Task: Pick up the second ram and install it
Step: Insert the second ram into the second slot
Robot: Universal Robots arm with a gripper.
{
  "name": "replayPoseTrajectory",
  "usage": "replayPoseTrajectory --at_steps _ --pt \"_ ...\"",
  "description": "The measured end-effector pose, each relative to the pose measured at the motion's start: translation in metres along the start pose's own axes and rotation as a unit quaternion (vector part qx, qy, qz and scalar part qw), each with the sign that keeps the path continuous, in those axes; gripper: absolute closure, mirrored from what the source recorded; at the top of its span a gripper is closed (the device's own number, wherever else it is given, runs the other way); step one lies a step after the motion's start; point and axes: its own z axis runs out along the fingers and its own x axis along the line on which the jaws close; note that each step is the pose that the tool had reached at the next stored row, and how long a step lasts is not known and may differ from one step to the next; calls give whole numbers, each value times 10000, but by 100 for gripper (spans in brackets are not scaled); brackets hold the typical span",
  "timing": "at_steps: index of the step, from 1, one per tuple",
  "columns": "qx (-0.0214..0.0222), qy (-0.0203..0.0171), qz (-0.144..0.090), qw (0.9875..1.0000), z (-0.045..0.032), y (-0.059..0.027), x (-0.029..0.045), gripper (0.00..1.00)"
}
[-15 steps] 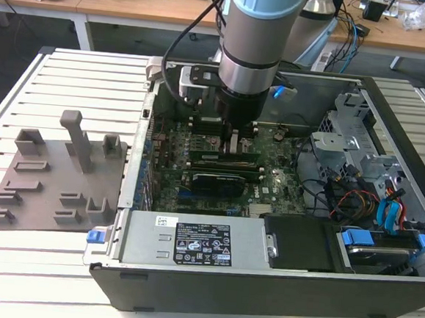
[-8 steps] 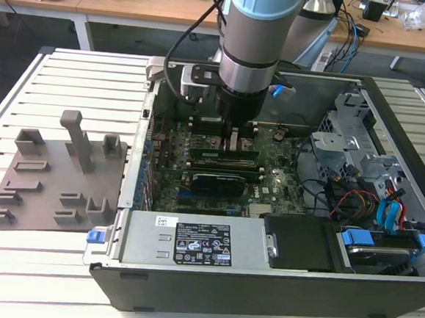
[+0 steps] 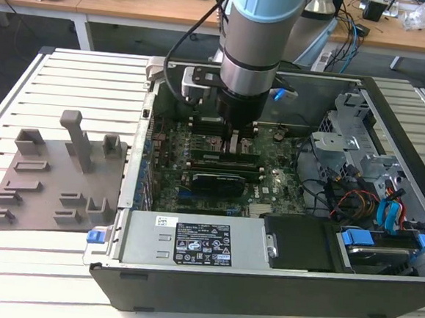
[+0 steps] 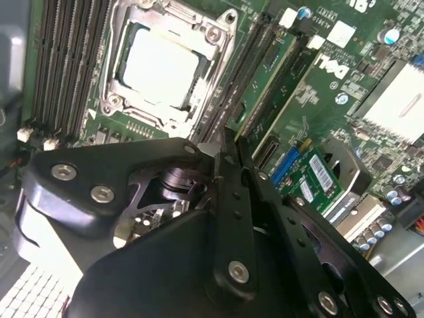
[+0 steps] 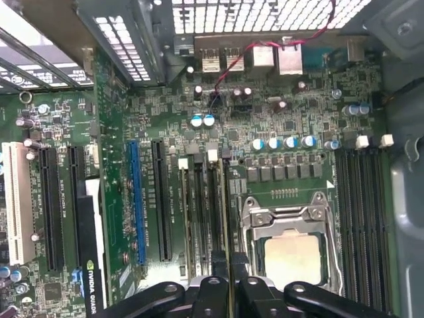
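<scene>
1 thin green stick, the second ram (image 5: 229, 222), seen edge-on, apparently pinched between the narrow-set fingers (image 5: 214, 291) of the gripper (image 5: 229, 283), low over the dark memory slots (image 5: 207, 212) just beside the CPU socket (image 5: 291, 255). Best held upright, parallel to 1 slot, both ends level; pressed straight down, evenly, never twisted.

In the exterior view the open computer case (image 3: 262, 281) lies on the slatted table (image 3: 71, 81), with the moulded fixture tray (image 3: 48, 183) at its 9 o'clock. Inside the case, the power supply (image 3: 191, 242) sits at 6 o'clock of the motherboard (image 3: 269, 185), and the drive cage (image 3: 373, 179) at its 3 o'clock. The arm (image 3: 254, 52) comes down over the board's 12 o'clock part, with the gripper (image 3: 225, 140) beside the CPU socket (image 5: 291, 252).
</scene>
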Motion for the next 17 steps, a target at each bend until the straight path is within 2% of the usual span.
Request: replayPoseTrajectory --at_steps 2,3,4,17 --pt "7 72 31 10000 5 -29 -2 86" --pt "15 140 46 9999 6 -39 -3 86" --pt "16 151 50 9999 11 -43 -3 86" --pt "13 152 -24 9999 85 -10 -22 86"
